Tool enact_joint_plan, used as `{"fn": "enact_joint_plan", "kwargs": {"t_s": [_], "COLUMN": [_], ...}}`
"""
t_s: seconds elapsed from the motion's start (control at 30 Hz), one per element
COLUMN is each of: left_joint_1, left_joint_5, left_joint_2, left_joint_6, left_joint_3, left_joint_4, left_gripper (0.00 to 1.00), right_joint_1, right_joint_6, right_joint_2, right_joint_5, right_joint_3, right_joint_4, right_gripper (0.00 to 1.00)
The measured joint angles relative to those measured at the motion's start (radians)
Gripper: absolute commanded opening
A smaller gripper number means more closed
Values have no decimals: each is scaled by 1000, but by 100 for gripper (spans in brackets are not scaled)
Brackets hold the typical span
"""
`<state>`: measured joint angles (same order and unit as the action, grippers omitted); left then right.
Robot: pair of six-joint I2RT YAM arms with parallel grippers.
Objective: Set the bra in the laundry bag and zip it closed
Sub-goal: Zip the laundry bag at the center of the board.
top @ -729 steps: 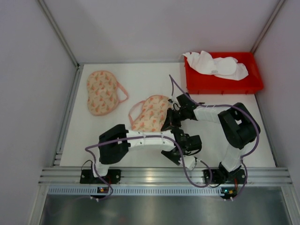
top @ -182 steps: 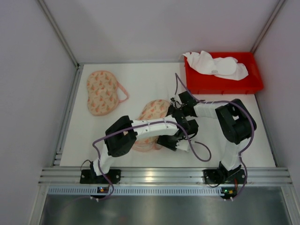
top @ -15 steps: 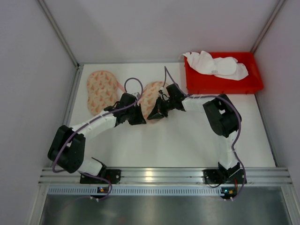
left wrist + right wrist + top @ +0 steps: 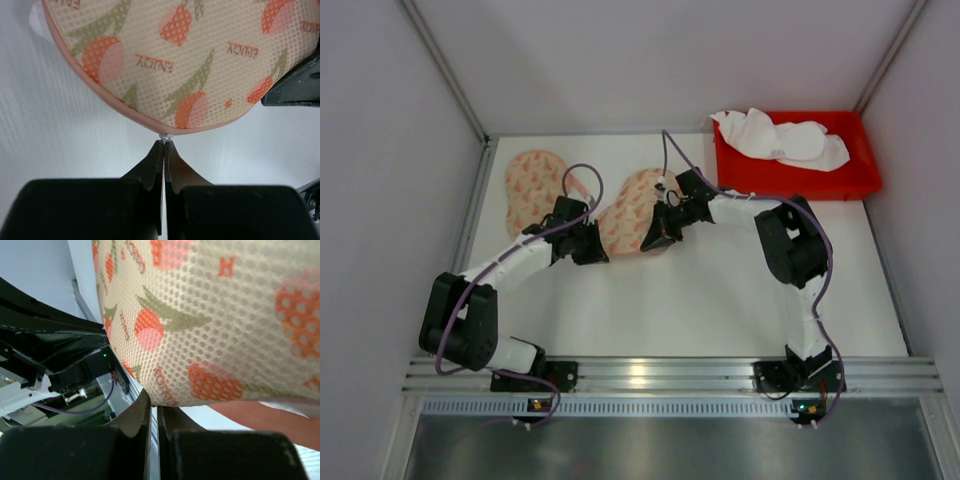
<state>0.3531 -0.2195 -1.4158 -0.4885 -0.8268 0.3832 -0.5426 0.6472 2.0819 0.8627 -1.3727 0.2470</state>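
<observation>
The left gripper (image 4: 164, 146) is shut on the tiny white zip pull (image 4: 165, 136) at the rim of the bag (image 4: 190, 60); this is shown only by the left wrist. The right gripper (image 4: 153, 407) is pinched on the bag's other edge. From above, both grips are hidden. The bag is laid mid-table (image 4: 720, 300); whether the bra is inside cannot be told. The left gripper has been pulled left since a moment ago.

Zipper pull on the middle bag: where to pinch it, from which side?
Pinch the small white pull where it sticks out past the pink trim of the bag, coming edge-on in the bag's plane. It is thin, so only a tip pinch fits. The left gripper is shut on it that way; the right gripper clamps the bag's edge.
</observation>
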Motion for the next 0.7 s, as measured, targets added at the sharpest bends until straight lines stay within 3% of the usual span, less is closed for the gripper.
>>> {"fn": "enact_joint_plan", "kwargs": {"t_s": [0.1, 0.2, 0.23, 0.3, 0.47, 0.7], "left_joint_1": [-13, -13, -13, -13, 11, 135], "left_joint_5": [-12, -31, -34, -39, -44, -50], "left_joint_2": [0, 0, 0, 0, 0, -53], "left_joint_6": [9, 3, -6, -27, -96, -190], "left_joint_3": [0, 0, 0, 2, 23, 10], "left_joint_4": [0, 1, 3, 2, -20, -109], "left_gripper": [0, 0, 0, 0, 0, 0], "right_joint_1": [11, 18, 22, 29, 40, 41], "right_joint_6": [-78, -139, -157, -190, -229, -64], "right_joint_2": [38, 81, 87, 89, 54, -131], "right_joint_5": [0, -16, -27, -51, -89, -26], "right_joint_3": [-73, -163, -186, -214, -179, 160], "right_joint_4": [79, 163, 180, 211, 253, 127], "right_gripper": [9, 46, 62, 71, 73, 80]}}
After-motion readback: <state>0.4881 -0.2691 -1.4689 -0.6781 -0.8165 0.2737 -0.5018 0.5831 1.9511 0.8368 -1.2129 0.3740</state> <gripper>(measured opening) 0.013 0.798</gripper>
